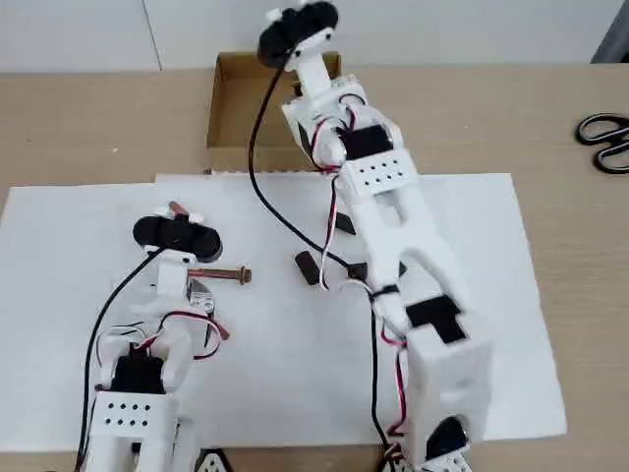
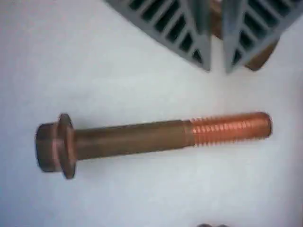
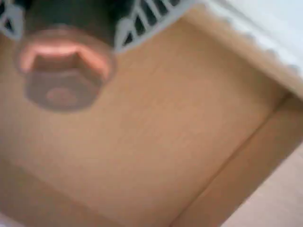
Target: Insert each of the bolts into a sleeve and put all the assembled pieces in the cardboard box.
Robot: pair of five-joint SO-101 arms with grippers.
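Assembled piece (image 3: 64, 71), flanged bolt head poking out of dark sleeve, clamped in right gripper (image 3: 71, 23). Hangs over cardboard box (image 1: 231, 108) at far side of table, likely ready for drop. Room all round inside walls.

Loose bolt (image 2: 151, 139) lies flat on white paper (image 1: 59, 295), near left, just beside left gripper (image 2: 217, 70). Probably next pick. Grip there: cannot tell. Copper piece (image 2: 260, 57) at its tip.

Spare sleeve (image 1: 310, 267) mid-paper, between arms. Scissors (image 1: 604, 141) far right, well apart from both.
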